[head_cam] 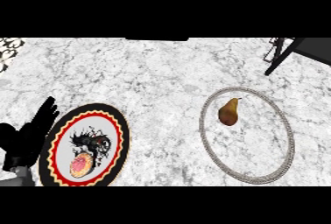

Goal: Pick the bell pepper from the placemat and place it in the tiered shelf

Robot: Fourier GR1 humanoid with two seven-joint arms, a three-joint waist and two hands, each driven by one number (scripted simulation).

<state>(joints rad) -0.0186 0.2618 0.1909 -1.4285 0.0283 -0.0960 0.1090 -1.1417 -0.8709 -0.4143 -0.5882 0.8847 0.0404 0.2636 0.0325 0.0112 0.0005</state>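
A brown-orange, pear-shaped fruit lies on an oval placemat with a grey braided rim, right of centre; it does not look like a bell pepper. The black frame of the tiered shelf shows at the top right corner, mostly cut off by the view's edge. My left hand rests open at the left edge with its fingers pointing up, far from the fruit and holding nothing. My right hand is out of sight.
A round plate with a black rim, red and yellow rings and a dark figure painted on white lies at the lower left, right beside my left hand. The counter is grey-white marble.
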